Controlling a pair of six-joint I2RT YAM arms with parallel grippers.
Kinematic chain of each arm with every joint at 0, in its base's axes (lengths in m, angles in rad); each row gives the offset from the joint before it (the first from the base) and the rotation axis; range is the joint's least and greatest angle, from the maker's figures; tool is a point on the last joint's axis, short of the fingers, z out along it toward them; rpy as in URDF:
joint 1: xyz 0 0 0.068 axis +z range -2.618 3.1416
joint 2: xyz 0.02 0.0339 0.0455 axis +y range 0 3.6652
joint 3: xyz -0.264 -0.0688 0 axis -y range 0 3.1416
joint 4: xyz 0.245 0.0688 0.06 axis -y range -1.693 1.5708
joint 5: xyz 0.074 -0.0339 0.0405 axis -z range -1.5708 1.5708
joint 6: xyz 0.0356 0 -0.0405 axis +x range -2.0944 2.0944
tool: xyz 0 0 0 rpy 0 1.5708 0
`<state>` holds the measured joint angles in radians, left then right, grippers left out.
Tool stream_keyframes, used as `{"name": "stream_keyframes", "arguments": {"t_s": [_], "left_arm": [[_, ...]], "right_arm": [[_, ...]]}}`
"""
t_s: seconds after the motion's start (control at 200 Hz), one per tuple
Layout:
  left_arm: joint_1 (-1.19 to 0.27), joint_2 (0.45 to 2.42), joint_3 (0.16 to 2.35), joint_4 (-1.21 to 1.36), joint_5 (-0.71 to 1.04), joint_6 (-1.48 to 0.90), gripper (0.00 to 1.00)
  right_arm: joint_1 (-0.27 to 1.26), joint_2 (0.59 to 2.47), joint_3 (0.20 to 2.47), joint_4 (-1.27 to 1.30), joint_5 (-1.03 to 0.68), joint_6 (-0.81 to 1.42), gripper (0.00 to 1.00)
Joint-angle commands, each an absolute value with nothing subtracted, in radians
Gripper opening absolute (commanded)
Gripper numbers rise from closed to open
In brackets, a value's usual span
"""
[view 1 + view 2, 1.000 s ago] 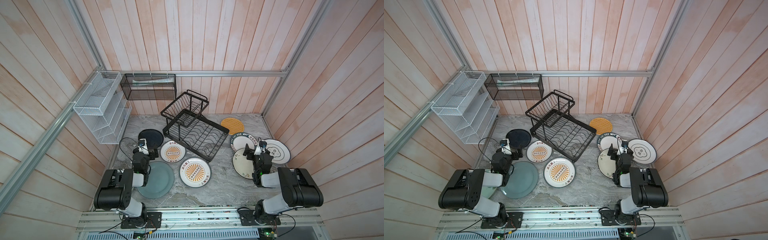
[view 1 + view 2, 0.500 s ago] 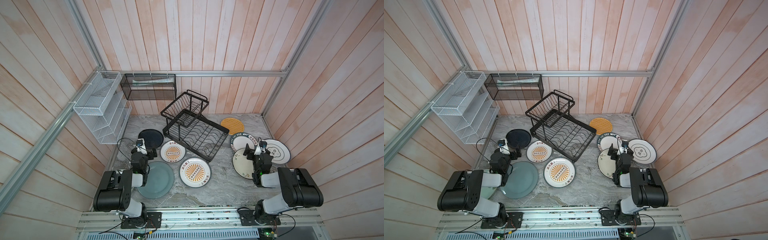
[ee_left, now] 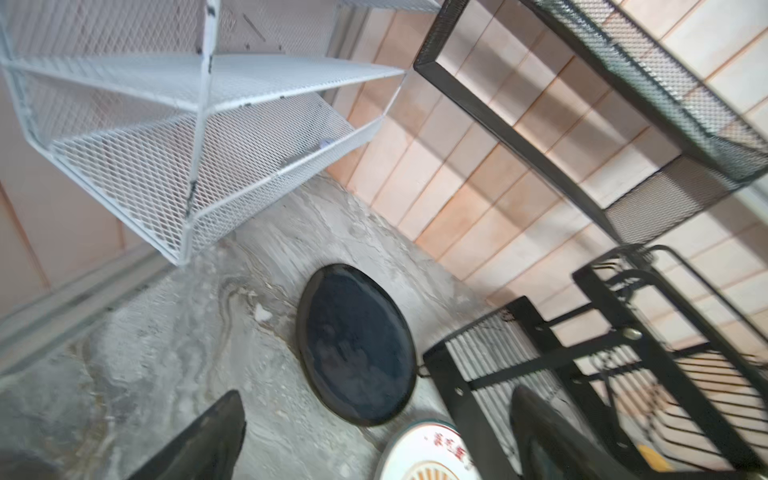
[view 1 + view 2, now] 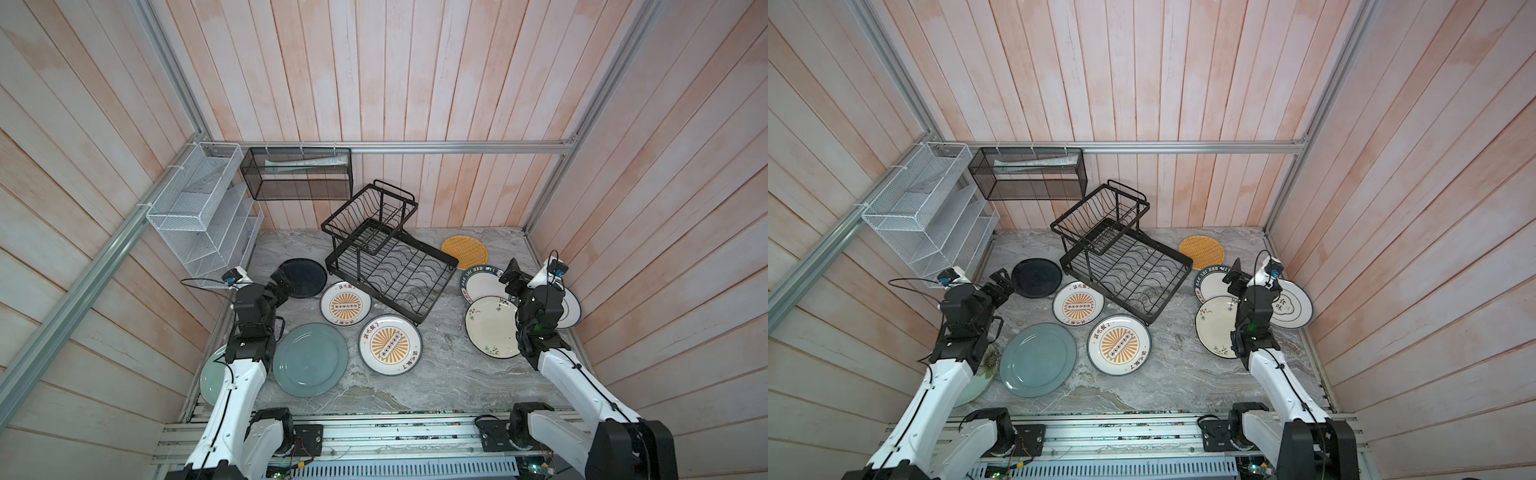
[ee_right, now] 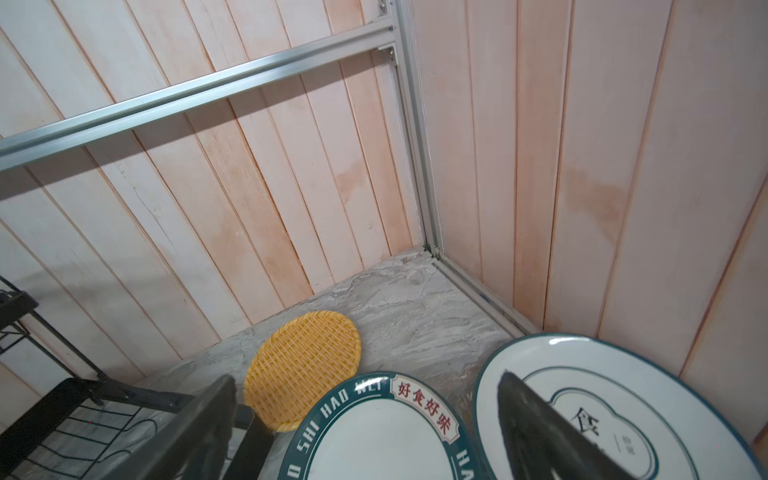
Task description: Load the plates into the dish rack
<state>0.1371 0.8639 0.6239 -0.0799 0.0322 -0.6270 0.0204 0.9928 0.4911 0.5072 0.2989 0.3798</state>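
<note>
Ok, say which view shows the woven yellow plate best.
Right wrist view: the woven yellow plate lies close, weave clear, near edge covered. Both top views show it whole, small; left wrist shows nothing clear.

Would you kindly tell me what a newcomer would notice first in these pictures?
The empty black dish rack sits askew at the back of the table. Flat around it, unloaded, lie a grey-blue plate and an orange sunburst plate in front, a woven yellow plate to its right.
</note>
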Motion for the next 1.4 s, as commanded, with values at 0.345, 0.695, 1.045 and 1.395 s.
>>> {"name": "stream_keyframes", "arguments": {"t_s": [0.345,0.695,1.045,1.395], "left_arm": [[0.039,0.857,0.636,-0.222,0.785,-0.522,1.0],[-0.02,0.895,0.615,-0.123,0.896,-0.544,1.0],[-0.02,0.874,0.604,-0.088,0.917,-0.562,1.0],[-0.02,0.829,0.595,-0.088,0.906,-0.567,1.0]], "right_arm": [[-0.289,0.88,0.381,0.158,-0.067,0.612,0.96],[-0.635,0.985,0.238,0.264,-0.392,0.718,0.91],[-0.696,1.037,0.182,0.293,-0.5,0.712,0.93],[-0.697,1.189,0.195,0.285,-0.596,0.656,0.92]]}}
